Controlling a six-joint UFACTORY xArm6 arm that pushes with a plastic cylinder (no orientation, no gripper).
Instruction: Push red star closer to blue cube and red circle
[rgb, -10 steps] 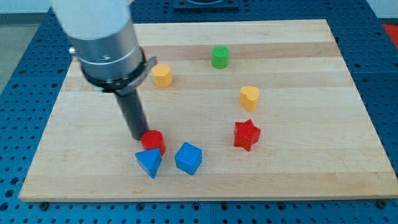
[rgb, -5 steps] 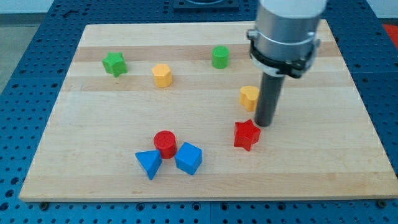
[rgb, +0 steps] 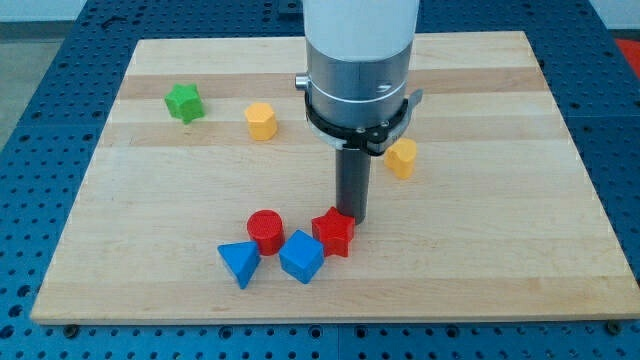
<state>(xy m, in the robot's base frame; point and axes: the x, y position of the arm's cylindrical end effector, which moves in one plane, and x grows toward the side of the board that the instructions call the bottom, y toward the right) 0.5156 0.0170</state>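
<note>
The red star (rgb: 334, 234) lies near the view's bottom centre, touching the right side of the blue cube (rgb: 302, 257). The red circle (rgb: 265, 231) stands just left of the star and above-left of the cube. My tip (rgb: 353, 217) rests against the star's upper right edge. The rod rises from there to the large grey arm body above.
A blue triangle (rgb: 240, 264) sits left of the cube. A green star (rgb: 184, 102) and a yellow hexagon (rgb: 260, 121) lie at the upper left. A yellow block (rgb: 403, 157) peeks out right of the arm. The green cylinder is hidden behind the arm.
My tip went from beside the red circle over to the red star's right, then pushed the star left and down until it met the blue cube.
</note>
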